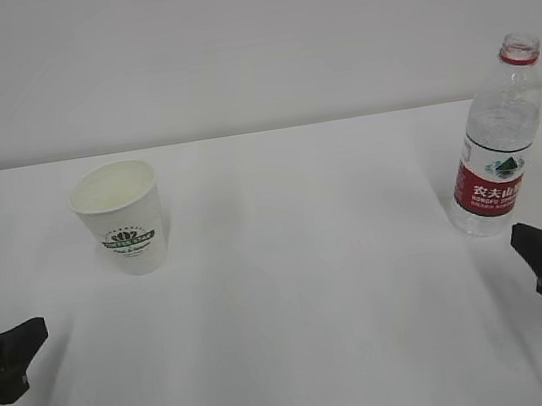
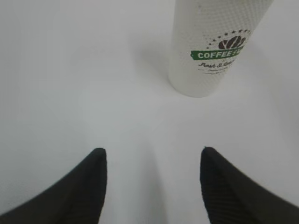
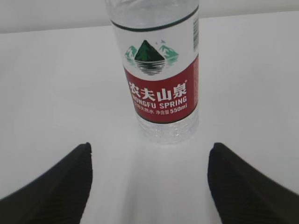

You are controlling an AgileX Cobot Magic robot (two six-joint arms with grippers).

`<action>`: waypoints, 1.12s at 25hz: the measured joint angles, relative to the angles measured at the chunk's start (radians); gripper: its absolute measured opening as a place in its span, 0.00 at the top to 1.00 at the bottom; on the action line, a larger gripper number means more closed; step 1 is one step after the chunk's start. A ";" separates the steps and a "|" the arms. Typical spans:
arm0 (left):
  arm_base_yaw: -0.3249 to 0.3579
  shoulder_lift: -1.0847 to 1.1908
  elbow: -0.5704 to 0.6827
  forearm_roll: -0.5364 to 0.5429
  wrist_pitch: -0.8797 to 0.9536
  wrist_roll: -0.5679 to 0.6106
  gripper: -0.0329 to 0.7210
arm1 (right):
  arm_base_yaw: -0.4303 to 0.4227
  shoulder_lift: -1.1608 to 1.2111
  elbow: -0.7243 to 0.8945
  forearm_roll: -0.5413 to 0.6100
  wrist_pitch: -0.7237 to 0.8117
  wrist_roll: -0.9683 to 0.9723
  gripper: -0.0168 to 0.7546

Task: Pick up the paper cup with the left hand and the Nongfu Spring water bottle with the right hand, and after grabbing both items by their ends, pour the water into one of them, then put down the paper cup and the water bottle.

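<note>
Two claws gaping, left claw (image 2: 152,161), right claw (image 3: 149,156); paper cup (image 2: 212,46) "COFFEE"; water bottle (image 3: 159,74) "NONGFU SPRING 550ml"

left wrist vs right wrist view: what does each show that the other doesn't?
Left wrist only: the paper cup, upright on the table, its green COFFEE logo facing the camera, ahead of and right of the gap between the open left gripper.
Right wrist only: the Nongfu Spring water bottle, upright, red label toward the camera, centred ahead of the open right gripper.
Both: the white table, two black fingertips spread apart, nothing held or touched.
</note>
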 joint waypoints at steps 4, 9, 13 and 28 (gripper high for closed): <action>0.000 0.000 -0.006 0.059 -0.003 0.000 0.34 | 0.000 0.001 -0.024 0.000 -0.002 -0.006 0.23; 0.000 0.003 -0.066 0.090 -0.005 0.000 0.22 | 0.000 0.003 -0.055 0.007 -0.004 -0.038 0.21; 0.000 0.016 -0.100 0.094 -0.005 0.001 0.17 | 0.000 0.003 -0.081 0.026 -0.004 -0.044 0.18; 0.000 0.129 -0.161 0.115 -0.005 0.029 0.16 | 0.000 0.215 -0.221 0.048 -0.008 -0.090 0.12</action>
